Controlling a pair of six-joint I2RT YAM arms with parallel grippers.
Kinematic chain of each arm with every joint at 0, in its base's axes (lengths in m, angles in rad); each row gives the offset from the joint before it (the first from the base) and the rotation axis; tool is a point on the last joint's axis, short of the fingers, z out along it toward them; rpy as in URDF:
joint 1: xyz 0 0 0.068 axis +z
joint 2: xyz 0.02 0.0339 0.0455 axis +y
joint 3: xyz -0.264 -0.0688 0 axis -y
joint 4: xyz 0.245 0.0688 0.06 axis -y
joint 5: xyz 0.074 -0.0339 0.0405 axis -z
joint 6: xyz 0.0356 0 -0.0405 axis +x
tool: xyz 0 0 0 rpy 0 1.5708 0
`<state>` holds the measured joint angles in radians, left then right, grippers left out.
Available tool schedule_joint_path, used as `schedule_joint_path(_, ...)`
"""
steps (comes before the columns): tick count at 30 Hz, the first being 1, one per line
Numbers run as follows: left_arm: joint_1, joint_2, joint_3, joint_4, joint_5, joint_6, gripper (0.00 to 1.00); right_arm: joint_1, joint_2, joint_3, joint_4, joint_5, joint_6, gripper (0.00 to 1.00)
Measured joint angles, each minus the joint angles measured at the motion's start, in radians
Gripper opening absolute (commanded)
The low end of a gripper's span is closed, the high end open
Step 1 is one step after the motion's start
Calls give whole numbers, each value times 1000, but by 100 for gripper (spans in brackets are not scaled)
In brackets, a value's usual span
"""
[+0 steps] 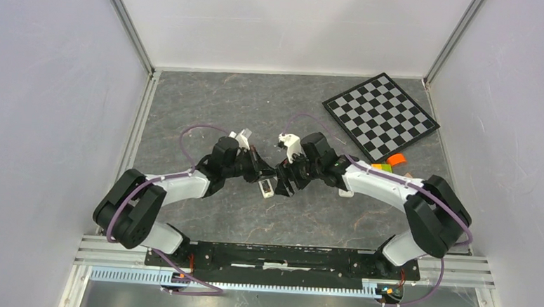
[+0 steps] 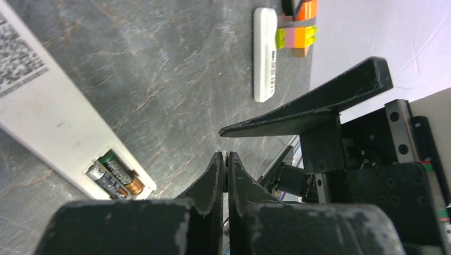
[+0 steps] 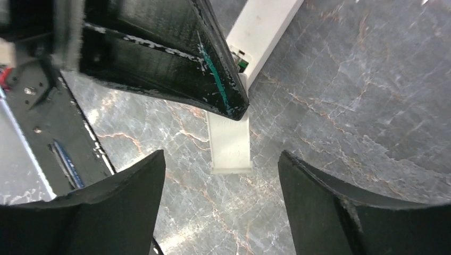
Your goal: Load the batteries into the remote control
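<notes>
2 batteries [image 2: 114,176] lie side by side in the open compartment at one end of the white remote control [image 2: 48,117], which lies flat on the grey marbled desk [image 2: 159,69]. Each is a small dark cylinder with printed lettering. 1 shows a green band and a brassy-gold end, the other a silvery end.

The left hand [image 2: 226,155] hangs just above that end of the remote, its 2 fingers closed on a small white rectangular cover. The right hand [image 3: 222,159] is spread wide and holds nothing. Between its open fingers, the small white cover [image 3: 230,146] is held in the air by the left fingertips. A slim white device with a barcode sticker [image 2: 265,53] lies well apart, next to some coloured blocks [image 2: 300,34].
</notes>
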<state>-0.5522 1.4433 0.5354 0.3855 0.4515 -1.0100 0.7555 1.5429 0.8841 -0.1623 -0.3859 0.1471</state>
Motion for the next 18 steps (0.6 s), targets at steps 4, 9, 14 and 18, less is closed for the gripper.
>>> schedule_joint_path(4,0,-30,0,41,28,43,2,-38,-113,-41,46,-43,61,89)
schedule_joint_path(9,0,-93,31,64,102,143,2,-100,-301,-114,201,-130,196,86)
schedule_joint_path(14,1,-135,119,103,216,235,2,-123,-394,-125,289,-161,281,79)
schedule_joint_path(18,1,-171,177,129,296,296,2,-124,-447,-125,306,-148,297,70)
